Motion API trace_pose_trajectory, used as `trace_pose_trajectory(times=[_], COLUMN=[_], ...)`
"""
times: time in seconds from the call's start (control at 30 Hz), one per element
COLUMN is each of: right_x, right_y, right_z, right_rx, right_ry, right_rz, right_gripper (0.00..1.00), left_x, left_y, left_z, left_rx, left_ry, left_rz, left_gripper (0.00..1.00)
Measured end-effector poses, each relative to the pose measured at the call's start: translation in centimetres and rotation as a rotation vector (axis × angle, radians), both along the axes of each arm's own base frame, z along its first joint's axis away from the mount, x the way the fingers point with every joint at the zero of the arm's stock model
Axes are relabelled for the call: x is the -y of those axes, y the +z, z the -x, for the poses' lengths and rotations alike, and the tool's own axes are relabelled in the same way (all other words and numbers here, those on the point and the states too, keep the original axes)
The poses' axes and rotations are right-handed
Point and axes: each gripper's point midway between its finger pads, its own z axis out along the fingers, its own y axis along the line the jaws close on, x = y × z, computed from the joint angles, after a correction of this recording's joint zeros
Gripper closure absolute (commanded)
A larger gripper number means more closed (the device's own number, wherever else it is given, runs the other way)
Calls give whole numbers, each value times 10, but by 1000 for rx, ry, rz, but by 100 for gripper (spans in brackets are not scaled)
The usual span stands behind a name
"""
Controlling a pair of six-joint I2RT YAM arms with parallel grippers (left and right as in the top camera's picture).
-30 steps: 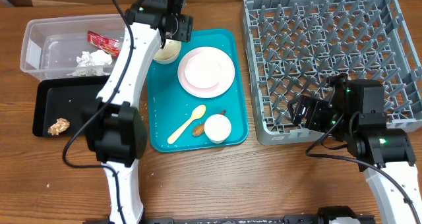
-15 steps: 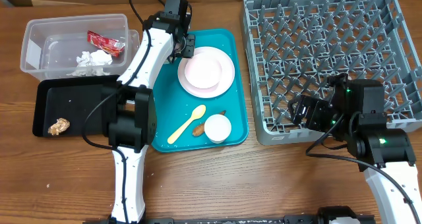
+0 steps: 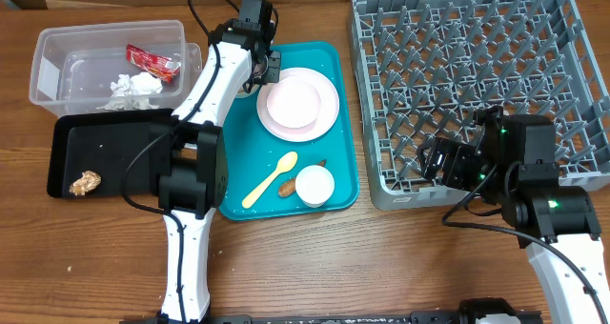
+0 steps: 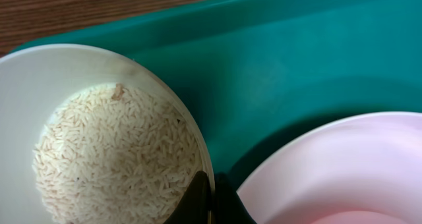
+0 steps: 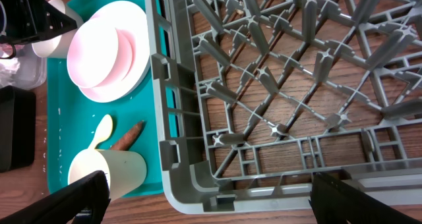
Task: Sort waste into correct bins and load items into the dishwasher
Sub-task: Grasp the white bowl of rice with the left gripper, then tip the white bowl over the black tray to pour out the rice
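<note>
Robot lab bench staged with kitchen props: wood-grain table (image 3: 95, 257), left arm (image 3: 205, 95), right arm (image 3: 534, 195), trailing cables, grey dish rack (image 3: 448, 67), teal tray (image 3: 334, 157), clear tub (image 3: 57, 67), black tray (image 3: 114, 162).

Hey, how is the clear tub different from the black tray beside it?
The clear tub is see-through with tall walls; the black tray is opaque and shallow. The tub holds a red wrapper and crumpled white paper; the tray holds one brown food lump. The tub lies farther from the robot than the tray. Both are rectangular and sit left of the teal tray.
</note>
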Motion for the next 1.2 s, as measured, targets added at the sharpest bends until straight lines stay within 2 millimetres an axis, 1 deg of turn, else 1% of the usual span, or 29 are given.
trace_pose_trajectory(times=[0.1,0.17,0.23,0.33,0.4,0.47,0.53,0.67,0.73,0.8,0.9,1.03,1.13,1.2], right_x=[0,0,0,0,0,0,0,0,0,0,0,0,0,0], right_y=[0,0,0,0,0,0,1,2,2,2,2,2,1,1], right_z=[0,0,0,0,0,0,-1,-3,-4,-4,-4,-3,-1,-1], right_rx=[0,0,0,-1,0,1,5,13,18,18,18,15,6,7], right_ry=[-1,-1,-2,-2,-1,-1,-2,-2,-2,-2,-2,-1,-1,0], right_rz=[0,1,1,1,2,2,2,1,2,1,1,0,0,0], right_gripper=[0,0,0,0,0,0,0,0,0,0,0,0,0,0], left_x=[-2,-4,-5,-7,-8,-8,-10,-17,-21,-26,-28,-28,-33,-40], left_y=[1,5,11,31,52,80,107,162,182,196,210,216,216,216], left_z=[2,5,8,15,19,21,28,56,74,91,99,113,134,152], left_rx=[-8,-23,-37,-68,-75,-61,-52,-45,-53,-69,-48,-62,-106,-136], left_ry=[3,6,7,7,5,5,5,3,3,5,5,-1,-11,-16], left_rz=[-13,-23,-28,-34,-36,-33,-31,-30,-34,-46,-41,-27,-34,-41], left_gripper=[96,96,96,96,96,96,96,96,96,96,96,96,96,96])
